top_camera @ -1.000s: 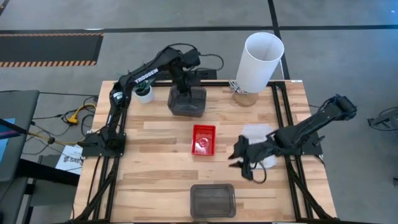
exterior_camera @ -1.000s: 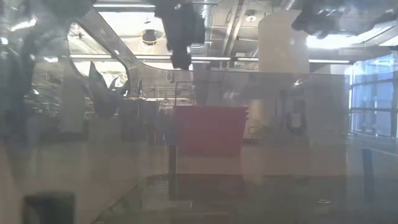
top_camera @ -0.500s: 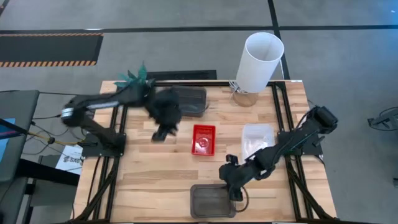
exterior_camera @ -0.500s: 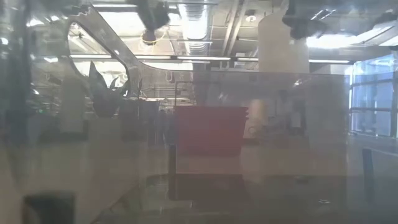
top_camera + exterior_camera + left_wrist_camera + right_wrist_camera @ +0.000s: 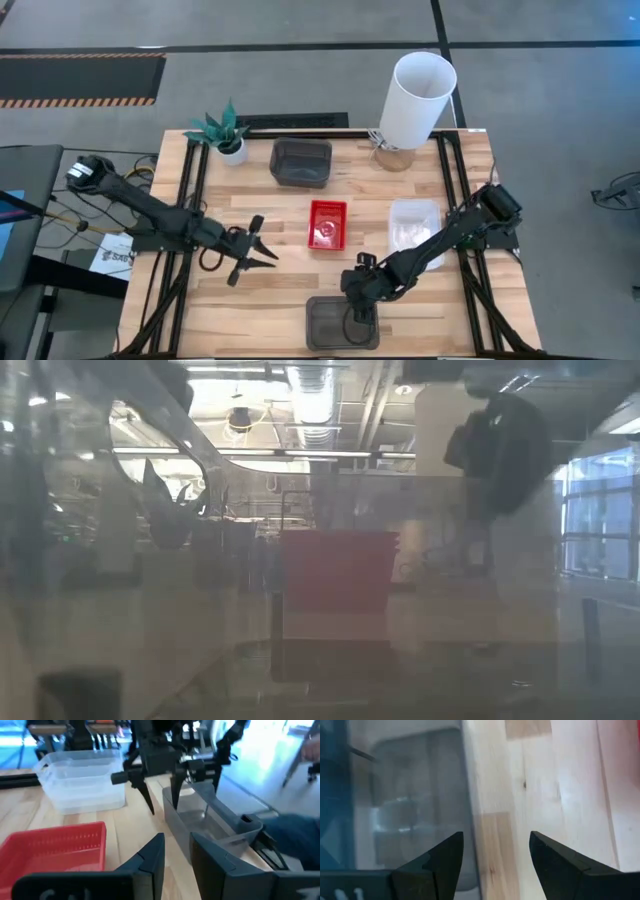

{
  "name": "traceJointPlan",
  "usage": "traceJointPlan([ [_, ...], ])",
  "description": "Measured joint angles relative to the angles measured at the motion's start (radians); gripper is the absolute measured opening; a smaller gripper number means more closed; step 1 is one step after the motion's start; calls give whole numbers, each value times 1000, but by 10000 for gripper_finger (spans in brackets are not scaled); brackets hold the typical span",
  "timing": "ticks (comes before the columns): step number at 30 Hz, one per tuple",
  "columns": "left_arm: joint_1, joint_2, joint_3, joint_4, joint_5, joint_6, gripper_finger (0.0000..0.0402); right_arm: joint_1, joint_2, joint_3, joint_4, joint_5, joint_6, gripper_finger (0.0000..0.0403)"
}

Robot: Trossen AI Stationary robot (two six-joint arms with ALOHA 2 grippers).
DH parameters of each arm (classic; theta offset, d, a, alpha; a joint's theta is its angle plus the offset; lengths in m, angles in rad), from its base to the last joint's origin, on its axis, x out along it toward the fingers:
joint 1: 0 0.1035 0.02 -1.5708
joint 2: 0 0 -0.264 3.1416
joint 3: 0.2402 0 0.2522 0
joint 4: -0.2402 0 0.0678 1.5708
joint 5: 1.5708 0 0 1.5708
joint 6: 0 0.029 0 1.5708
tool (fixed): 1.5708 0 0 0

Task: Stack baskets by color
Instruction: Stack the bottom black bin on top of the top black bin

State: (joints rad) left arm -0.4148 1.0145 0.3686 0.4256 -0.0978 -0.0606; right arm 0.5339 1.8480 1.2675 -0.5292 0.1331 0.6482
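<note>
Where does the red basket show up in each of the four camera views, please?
High view: the red basket sits at the table's centre.
Low view: mid-picture, seen through a blurry translucent wall close to the lens.
Left wrist view: low at the left edge.
Right wrist view: just a sliver at the top right edge.
Shared landmark: the clear basket, beside the red one in the high and left wrist views.

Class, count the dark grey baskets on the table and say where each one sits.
2. One grey basket sits at the far edge, between the plant and the white cylinder. The other sits at the near edge, under the right end effector. Nested ones might not show.
</note>
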Motion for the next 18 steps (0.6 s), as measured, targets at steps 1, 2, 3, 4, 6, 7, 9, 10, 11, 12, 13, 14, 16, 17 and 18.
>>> traceJointPlan([
  [1, -13, 9, -38, 56, -26, -7, 78, 0, 8, 0, -4, 1, 7, 249],
  [2, -26, 20, -72, 103, -53, -15, 78, 0, 18, 0, -3, 3, 15, 249],
  [3, -39, 31, -100, 140, -78, -22, 78, -1, 24, 0, -5, 3, 22, 247],
  [4, -48, 43, -124, 177, -103, -29, 78, -1, 25, -1, -14, 4, 30, 243],
  [6, -63, 71, -158, 225, -148, -43, 78, -1, 40, 1, -7, 7, 54, 225],
  [7, -67, 80, -170, 226, -167, -56, 78, -1, 43, 0, -14, 6, 64, 210],
  [9, -69, 107, -180, 217, -202, -83, 78, 0, 39, -1, -29, -1, 73, 165],
  [10, -69, 121, -180, 213, -218, -97, 78, 1, 39, -1, -20, -2, 80, 135],
  [11, -69, 132, -184, 212, -233, -106, 78, 1, 38, -1, -13, -3, 84, 102],
  [12, -69, 142, -187, 211, -248, -109, 78, 1, 33, -1, -17, -3, 86, 67],
  [13, -69, 158, -187, 214, -259, -112, 78, 1, 27, -1, -18, -7, 83, 35],
  [14, -69, 173, -186, 212, -273, -116, 78, 1, 19, -1, -16, -11, 83, 20],
  [16, -69, 194, -187, 209, -308, -117, 78, 1, -5, -1, -7, -7, 89, 16],
  [17, -69, 208, -187, 219, -320, -117, 78, -2, -25, -1, -10, -19, 80, 14],
  [18, -69, 219, -186, 220, -335, -116, 78, -6, -49, -1, -11, -23, 74, 9],
])
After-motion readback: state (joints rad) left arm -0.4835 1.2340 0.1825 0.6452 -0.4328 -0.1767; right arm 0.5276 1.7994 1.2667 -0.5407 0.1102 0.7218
